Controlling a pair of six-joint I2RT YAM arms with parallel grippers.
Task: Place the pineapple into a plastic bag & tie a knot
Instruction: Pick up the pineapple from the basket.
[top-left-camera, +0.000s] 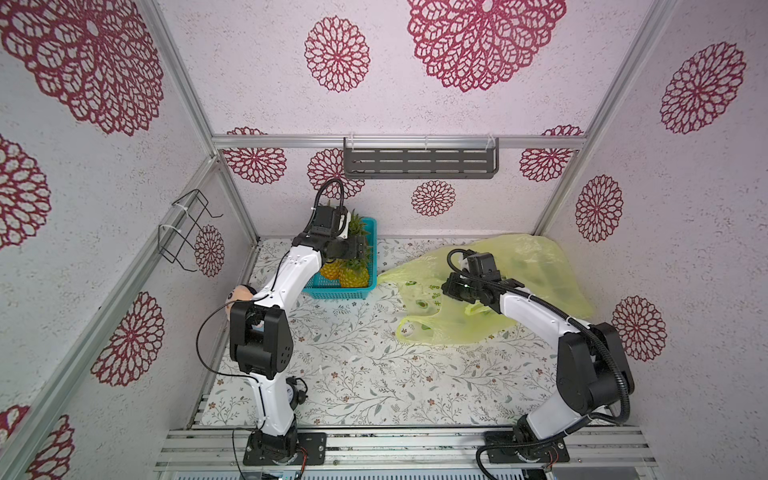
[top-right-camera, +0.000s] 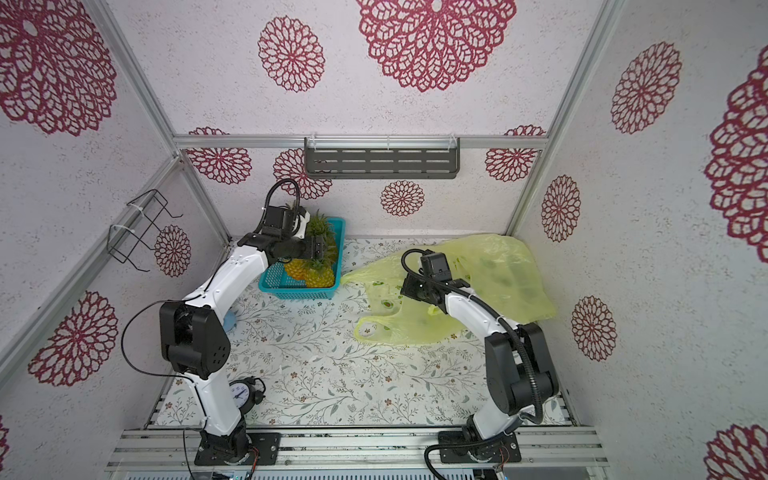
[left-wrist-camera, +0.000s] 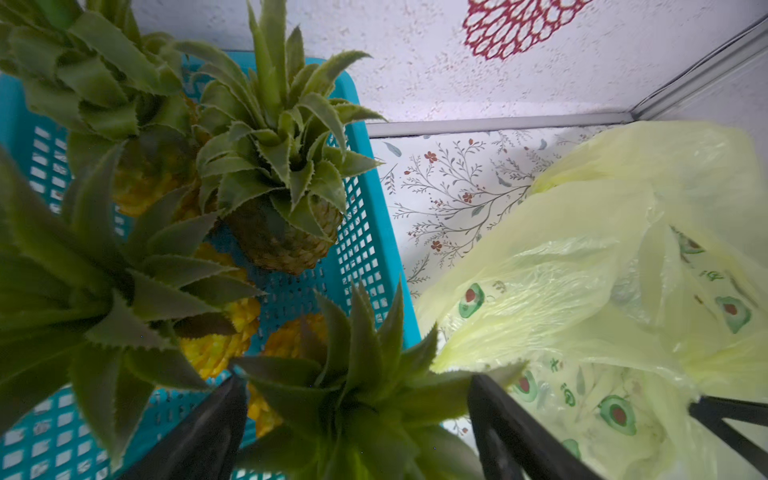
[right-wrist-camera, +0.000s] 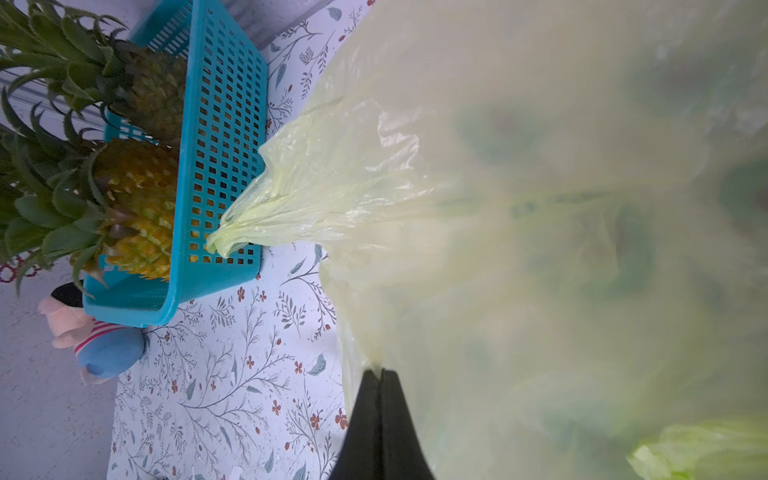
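Several pineapples stand in a blue basket (top-left-camera: 340, 294) (top-right-camera: 297, 293) at the back left; the front one (top-left-camera: 353, 274) (top-right-camera: 320, 276) is yellow with a green crown. My left gripper (top-left-camera: 365, 249) (top-right-camera: 322, 248) (left-wrist-camera: 357, 382) hovers over the basket, open, its two black fingers on either side of a pineapple crown (left-wrist-camera: 361, 419). The yellow-green plastic bag (top-left-camera: 532, 266) (top-right-camera: 490, 266) (left-wrist-camera: 602, 257) lies rumpled to the right of the basket. My right gripper (top-left-camera: 448, 291) (top-right-camera: 405, 291) (right-wrist-camera: 380, 374) is shut on the bag's edge (right-wrist-camera: 457, 291) and lifts it a little.
A plush toy (top-left-camera: 239, 295) (right-wrist-camera: 95, 345) lies left of the basket by the wall. An alarm clock (top-right-camera: 243, 392) stands near the left arm's base. A wire rack (top-left-camera: 187, 228) hangs on the left wall and a grey shelf (top-left-camera: 419, 164) on the back wall.
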